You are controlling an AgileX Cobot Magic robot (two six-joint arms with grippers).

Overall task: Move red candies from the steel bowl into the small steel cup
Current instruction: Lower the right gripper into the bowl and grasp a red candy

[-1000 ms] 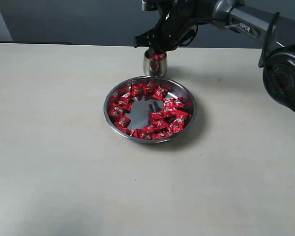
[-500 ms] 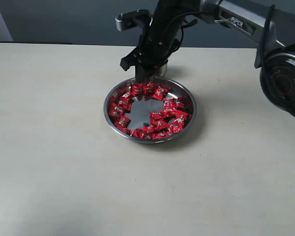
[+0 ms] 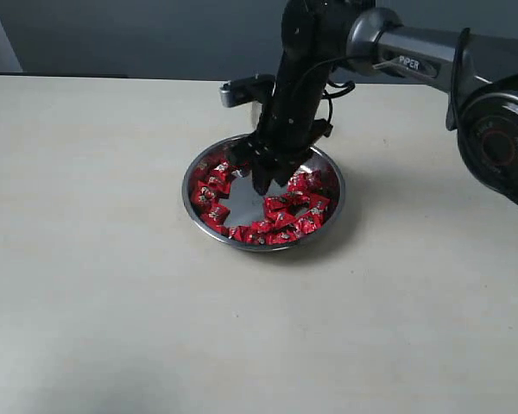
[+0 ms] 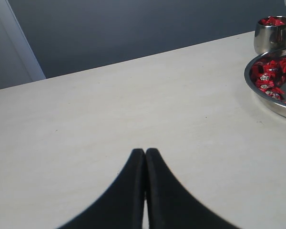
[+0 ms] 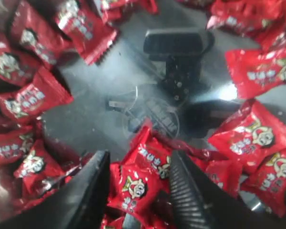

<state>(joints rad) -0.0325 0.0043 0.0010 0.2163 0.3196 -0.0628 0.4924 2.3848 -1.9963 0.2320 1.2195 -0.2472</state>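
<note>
The steel bowl (image 3: 191, 191) sits mid-table with the red candies (image 3: 287, 216) ringed round a bare centre. My right gripper (image 3: 263, 183) reaches down toward the bowl, part open. In the right wrist view its fingers (image 5: 139, 160) are still above the candies, and the bowl floor (image 5: 100, 105) shines beyond. The arm hides the small steel cup in the exterior view. The left wrist view shows the cup (image 4: 272, 33) with red candies in it, behind the bowl (image 4: 257, 90). My left gripper (image 4: 145, 152) is shut and empty, over bare table.
The pale tabletop (image 3: 95, 259) spreads wide to the left and front of the bowl. A dark wall runs along the far edge. The right arm's base (image 3: 501, 138) stands at the right side.
My right gripper has moved from above the cup, forward and down to above the bowl, and now is part open over the candies. The left gripper has stayed shut and still.
</note>
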